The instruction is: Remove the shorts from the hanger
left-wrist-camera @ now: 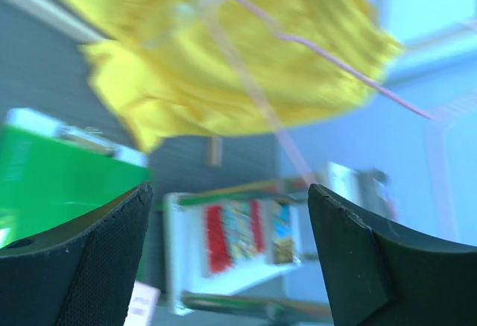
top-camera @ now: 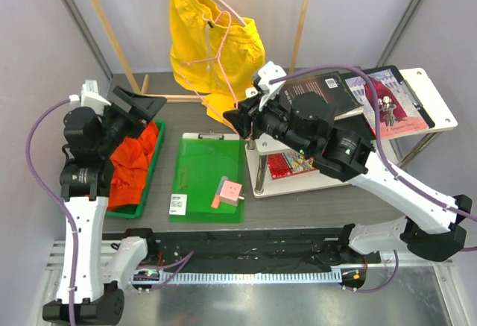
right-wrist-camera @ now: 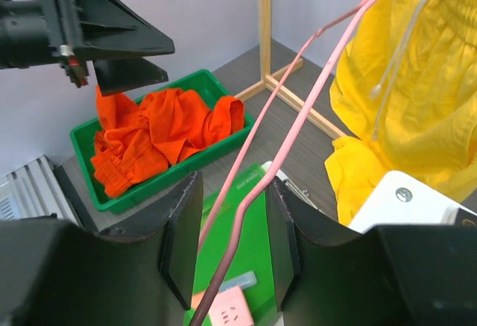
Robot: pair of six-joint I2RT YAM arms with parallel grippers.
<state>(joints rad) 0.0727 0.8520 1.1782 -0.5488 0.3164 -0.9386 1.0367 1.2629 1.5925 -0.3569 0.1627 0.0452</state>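
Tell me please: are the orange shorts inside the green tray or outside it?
Inside. The orange shorts lie crumpled within the walls of the green tray.

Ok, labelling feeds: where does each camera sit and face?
Top external: above, behind the robot, facing down at the table; left arm, right arm show.
Left wrist: on left arm, facing yellow shorts; open left gripper shows.
Right wrist: on right arm, facing green bin; right gripper around pink hanger.
All three share the yellow shorts.
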